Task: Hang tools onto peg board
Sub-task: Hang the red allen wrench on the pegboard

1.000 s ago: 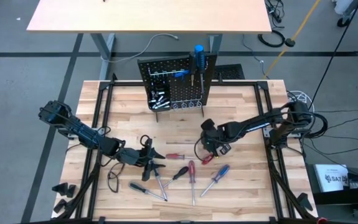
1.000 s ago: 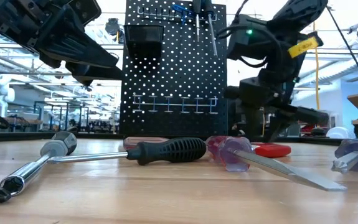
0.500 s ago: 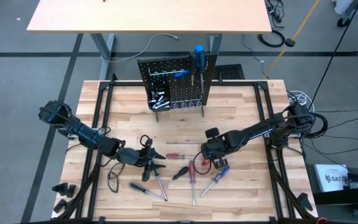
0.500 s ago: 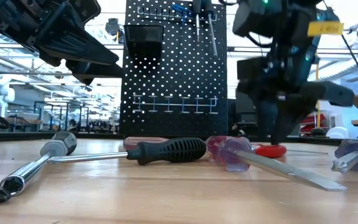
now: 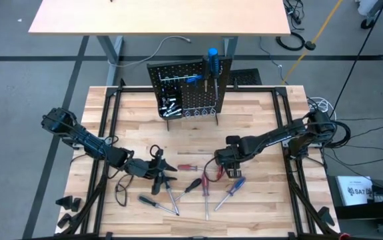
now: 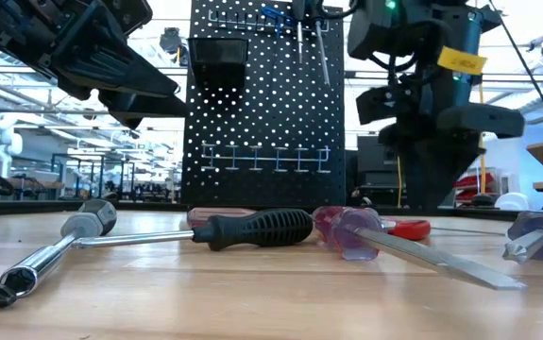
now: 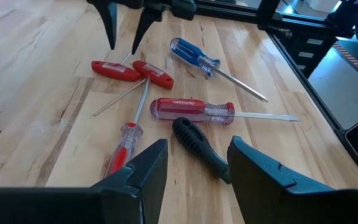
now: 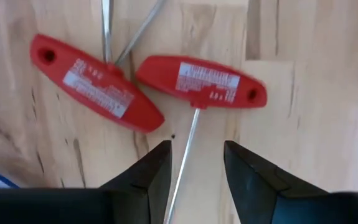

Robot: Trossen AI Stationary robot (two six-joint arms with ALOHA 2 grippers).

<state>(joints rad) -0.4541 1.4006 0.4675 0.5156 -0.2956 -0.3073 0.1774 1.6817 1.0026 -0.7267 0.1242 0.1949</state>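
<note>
Two grippers, both with jaws apart, gripping nothing. Left gripper (image 5: 166,170) hovers over loose tools (image 5: 198,188) on the butcher-block table (image 5: 258,113). Peg board (image 5: 188,90) at the table's far edge: small bin (image 5: 169,105) holds silvery bits, screwdrivers on hooks. Right gripper (image 5: 218,167) has shifted since 1 s ago, now straddling a red T-handle driver (image 8: 200,82).

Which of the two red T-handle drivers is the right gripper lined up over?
The T-handle whose shaft runs down between the open jaws of the right gripper. The other T-handle lies off to the side, its shaft pointing away.
</note>
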